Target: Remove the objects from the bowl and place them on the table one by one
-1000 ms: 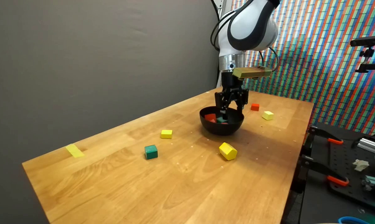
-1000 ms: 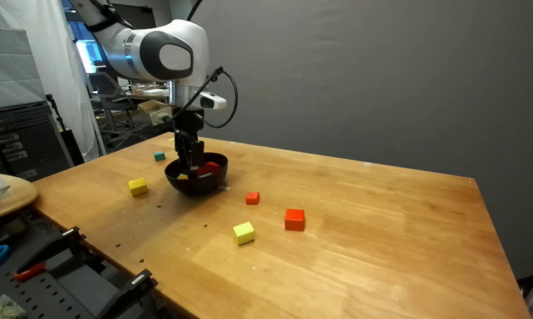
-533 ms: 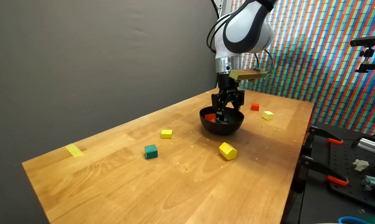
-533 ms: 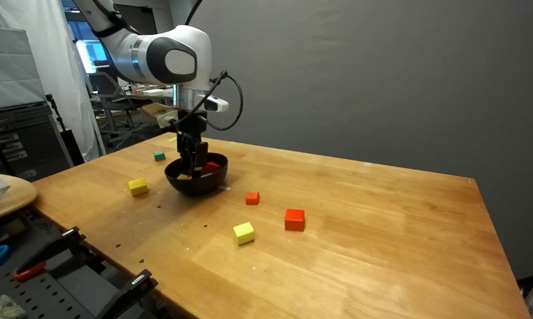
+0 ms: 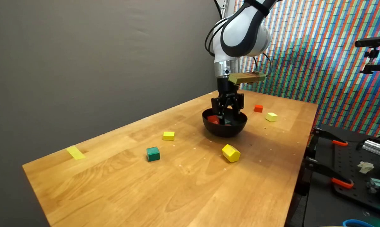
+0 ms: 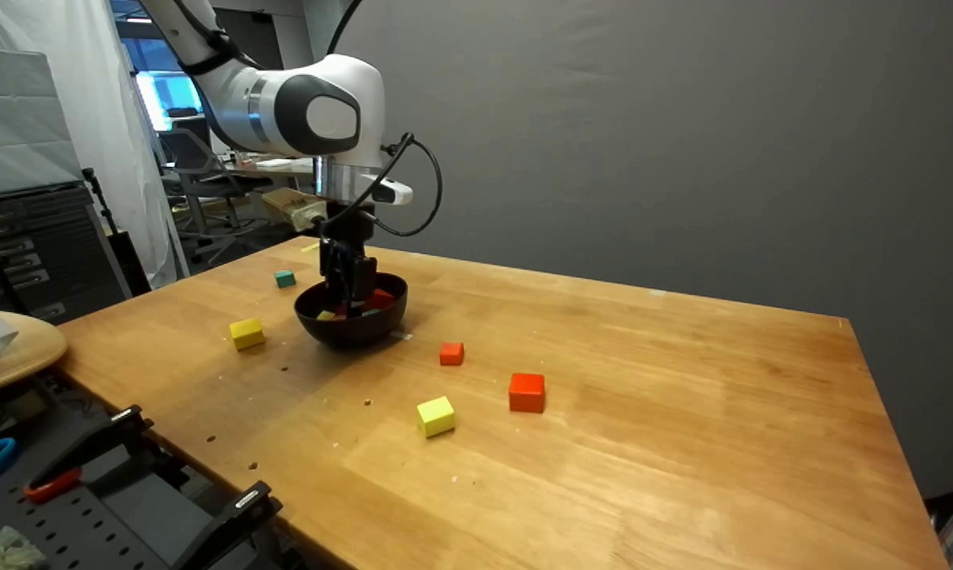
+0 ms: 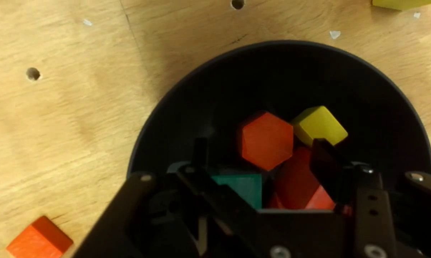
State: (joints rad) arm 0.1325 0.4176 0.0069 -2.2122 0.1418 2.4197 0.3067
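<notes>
Blocks in red and green are seen inside the black bowl in an exterior view, with the jaws dipped in beside them. Compared with a second ago, the arm is lowered and shifted toward the left of this view, and the jaws are brought deeper into the bowl. On the table, a green block, a yellow block, an angular yellow block, a red block and a pale yellow block are spread around the bowl, apart from it, all left in place since then.

In an exterior view, the arm is likewise found lower, shifted toward the right. Red, green and yellow surfaces are glimpsed in the bowl next to the jaws. Two red blocks are shown near each other on the table.

In the wrist view, the jaws are parted widely. A hexagonal red block is framed between the fingers, with gaps visible on both sides. Another yellow block is partly overlapped by one finger; whether it is touched cannot be told. Another green block and further red faces are partly covered by the jaws.
</notes>
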